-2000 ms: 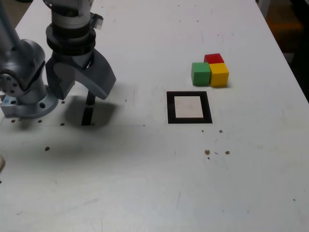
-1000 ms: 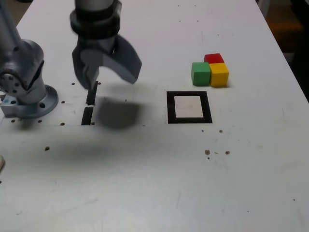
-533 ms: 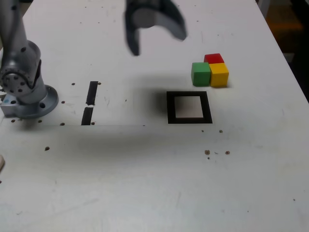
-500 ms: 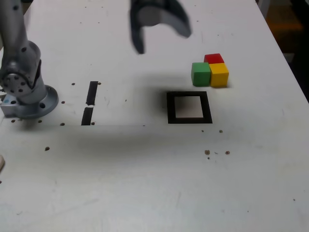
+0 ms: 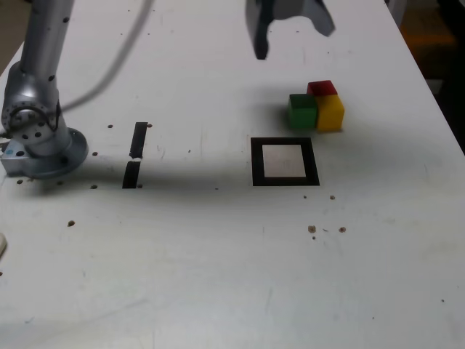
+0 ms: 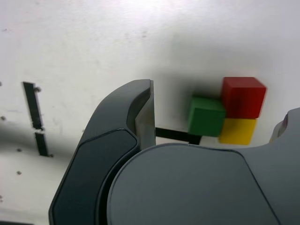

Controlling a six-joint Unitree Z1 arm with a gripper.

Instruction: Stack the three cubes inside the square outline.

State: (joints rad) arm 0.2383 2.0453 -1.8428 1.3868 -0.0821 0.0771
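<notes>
Three cubes sit bunched together on the white table: green (image 5: 301, 110), yellow (image 5: 330, 113) to its right in the exterior view, and red (image 5: 322, 88) behind them. The square outline (image 5: 284, 161) lies flat just in front of them with nothing in it. My gripper (image 5: 294, 36) hangs open in the air above and behind the cubes, touching none of them. The wrist view shows the green (image 6: 206, 116), red (image 6: 243, 96) and yellow (image 6: 237, 131) cubes below, between one dark finger (image 6: 140, 112) and the other at the picture's edge. A strip of the outline (image 6: 176, 135) shows beside the green cube.
The arm's round base (image 5: 40, 145) stands at the exterior view's left. Two short black strips (image 5: 136, 154) lie next to it, seen in the wrist view as black strips (image 6: 35, 117). Small dark specks (image 5: 312, 229) dot the table. The table's edge runs down the exterior view's right.
The gripper has swung from over the black strips toward the exterior view's right and further back, ending above the cubes. It stayed open. Its shadow now darkens the green cube.
</notes>
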